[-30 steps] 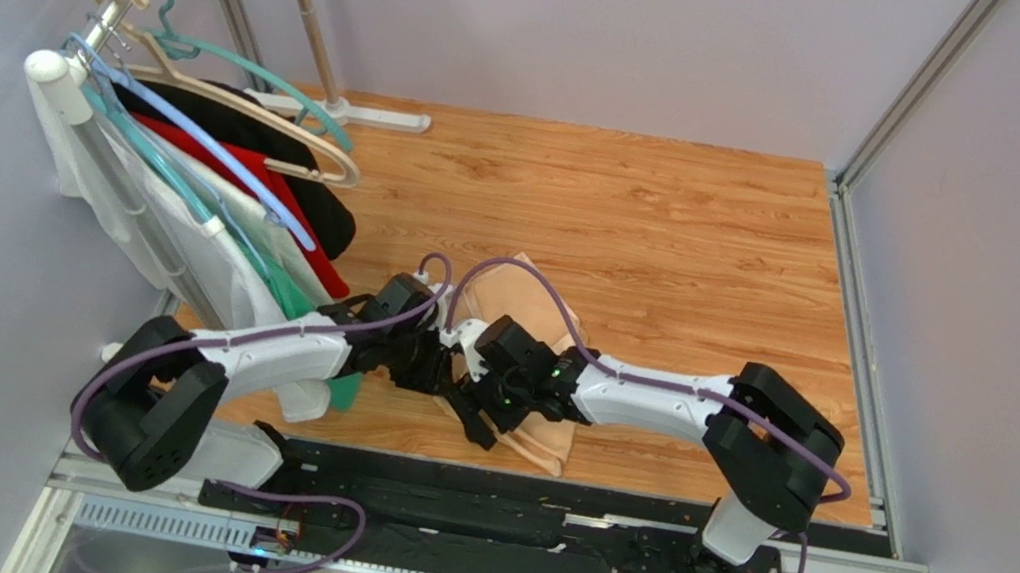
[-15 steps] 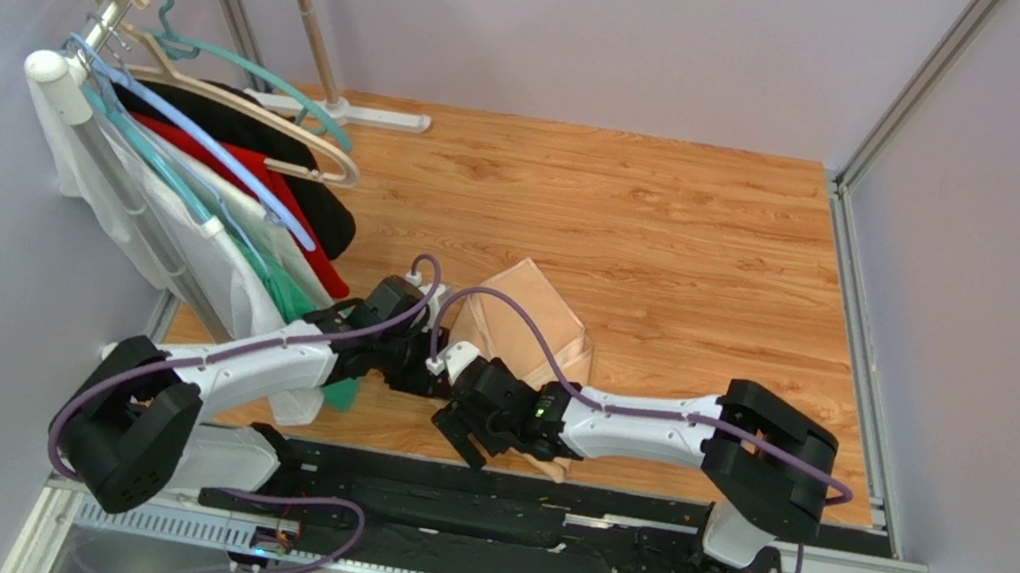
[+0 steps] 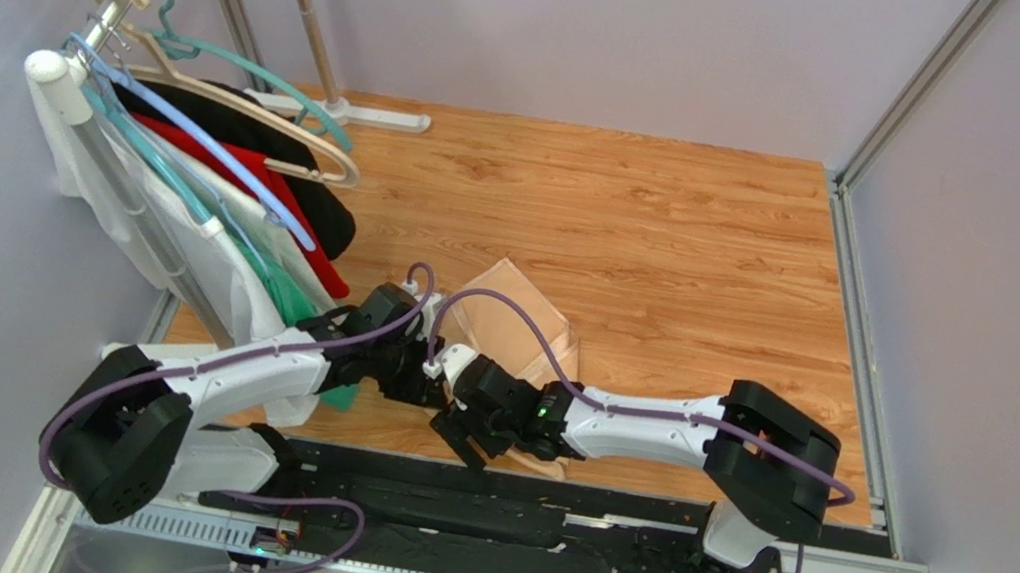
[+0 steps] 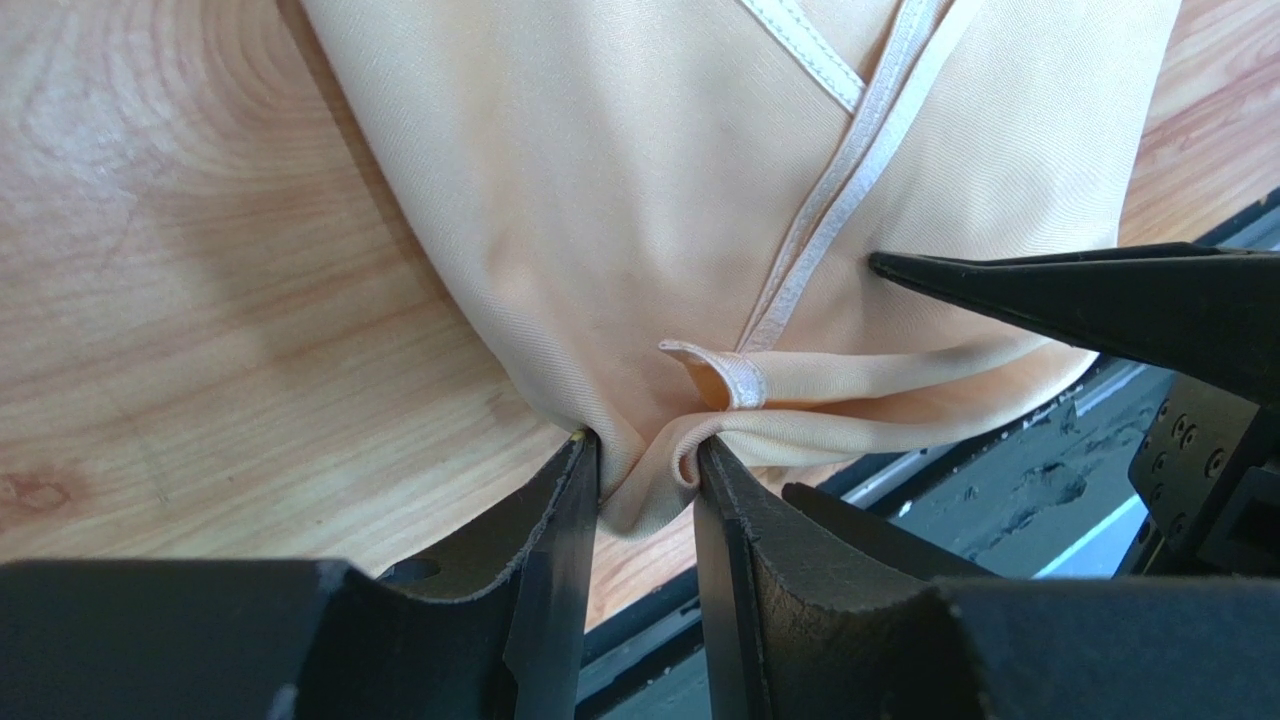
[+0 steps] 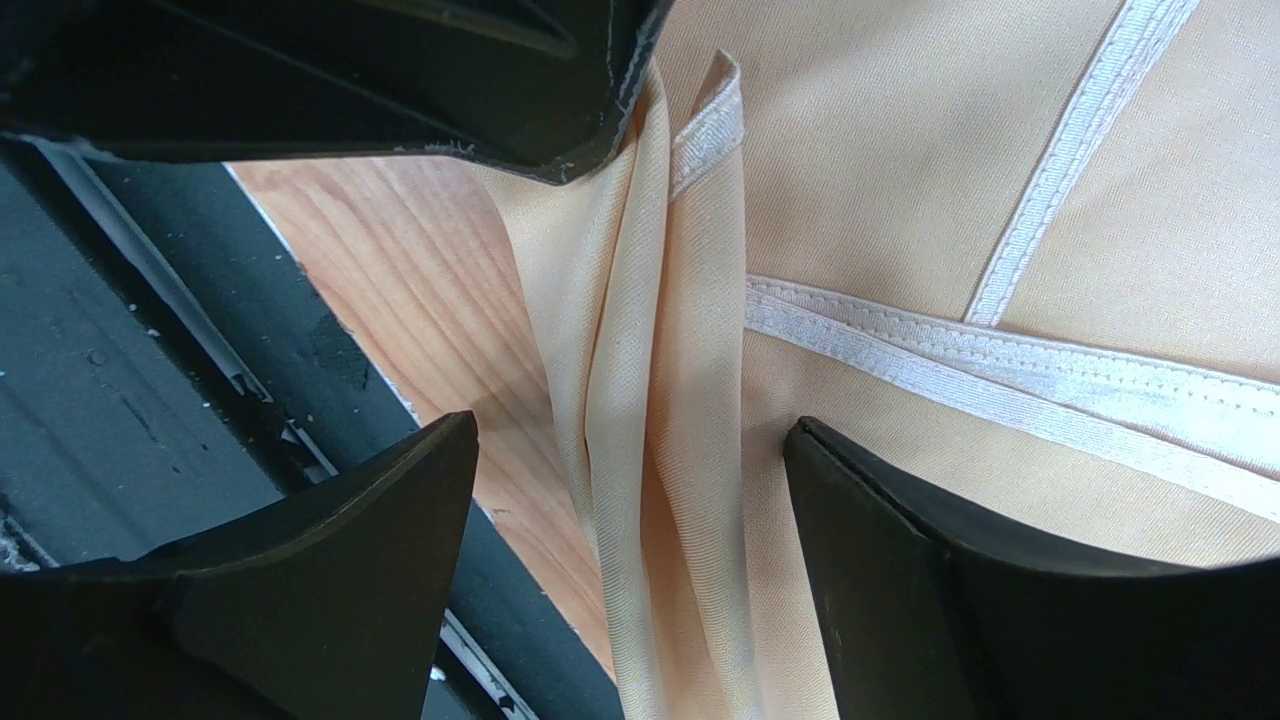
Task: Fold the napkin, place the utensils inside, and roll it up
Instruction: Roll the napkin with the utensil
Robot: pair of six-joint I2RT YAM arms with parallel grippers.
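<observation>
Left hand (image 4: 643, 458): pinching napkin (image 4: 631, 180) corner | right hand (image 5: 631, 435): spread wide, holding nothing | napkins: one | hands: two

Bright, soft light falls evenly from above; shadows on the tabletop (image 3: 663, 219) are faint and diffuse, and close-up the napkin (image 4: 601, 180) looks sharp, weave visible

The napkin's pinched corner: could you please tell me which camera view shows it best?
The left wrist view: the napkin corner sits bunched between the left jaws, hem visible. The right wrist view shows the same fold between open right jaws. The top view mostly hides it under both arms.
</observation>
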